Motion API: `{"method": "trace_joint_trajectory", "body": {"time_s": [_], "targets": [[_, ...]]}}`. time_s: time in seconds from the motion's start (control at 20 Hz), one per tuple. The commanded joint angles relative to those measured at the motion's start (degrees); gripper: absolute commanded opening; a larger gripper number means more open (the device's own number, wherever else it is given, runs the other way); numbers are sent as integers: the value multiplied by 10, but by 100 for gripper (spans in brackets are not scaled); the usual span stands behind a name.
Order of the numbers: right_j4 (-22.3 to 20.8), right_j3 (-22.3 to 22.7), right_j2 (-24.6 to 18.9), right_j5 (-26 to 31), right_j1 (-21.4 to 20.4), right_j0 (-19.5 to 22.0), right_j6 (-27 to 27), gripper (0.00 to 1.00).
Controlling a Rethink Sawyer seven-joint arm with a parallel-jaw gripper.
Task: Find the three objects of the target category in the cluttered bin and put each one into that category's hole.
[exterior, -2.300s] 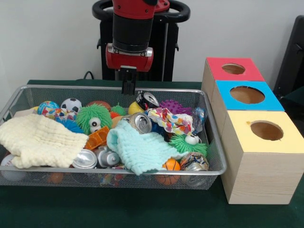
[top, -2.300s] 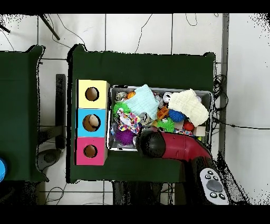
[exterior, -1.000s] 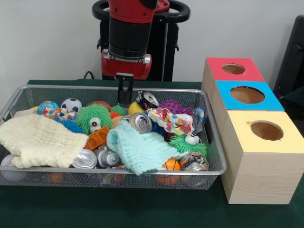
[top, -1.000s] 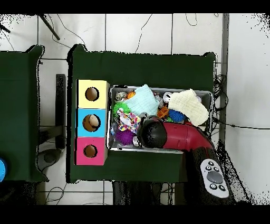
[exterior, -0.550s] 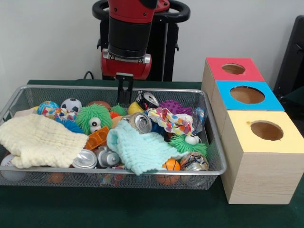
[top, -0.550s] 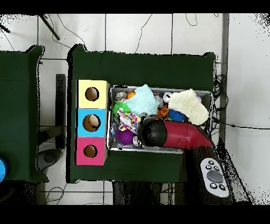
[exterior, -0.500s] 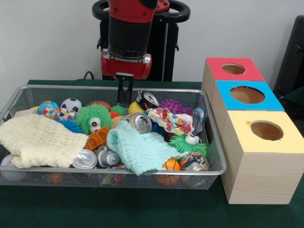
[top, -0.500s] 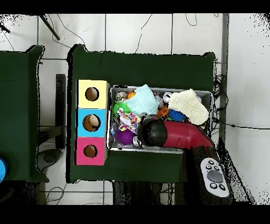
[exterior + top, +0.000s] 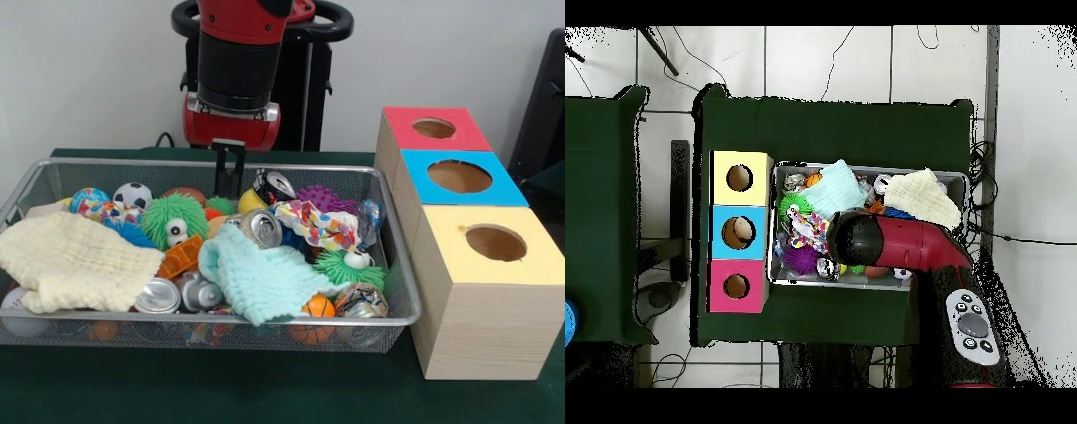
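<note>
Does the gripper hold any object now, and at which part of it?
Nothing is held: the gripper hangs above the far side of the wire bin, fingers close together with nothing between them.

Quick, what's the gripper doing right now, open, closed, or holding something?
Gripper: hangs over the far side of the wire bin; the fingers look close together with nothing between them, so shut and empty.

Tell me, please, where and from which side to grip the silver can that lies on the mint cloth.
Probably from above, across its round body just behind the lid. The can lies tilted on its side on the mint cloth, lid toward the camera, so its sides are exposed. The patterned cloth crowds one side.
</note>
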State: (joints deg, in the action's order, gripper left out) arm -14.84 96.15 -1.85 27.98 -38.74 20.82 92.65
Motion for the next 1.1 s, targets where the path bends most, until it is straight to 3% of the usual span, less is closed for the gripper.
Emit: {"method": "trace_joint_trajectory", "body": {"time_s": [0.05,0.7,1.1], "targets": [[19,-55,-51,57,27,1,26,0],[32,-107,-44,122,33,-19,36,0],[34,-112,-32,122,36,-33,49,0]]}}
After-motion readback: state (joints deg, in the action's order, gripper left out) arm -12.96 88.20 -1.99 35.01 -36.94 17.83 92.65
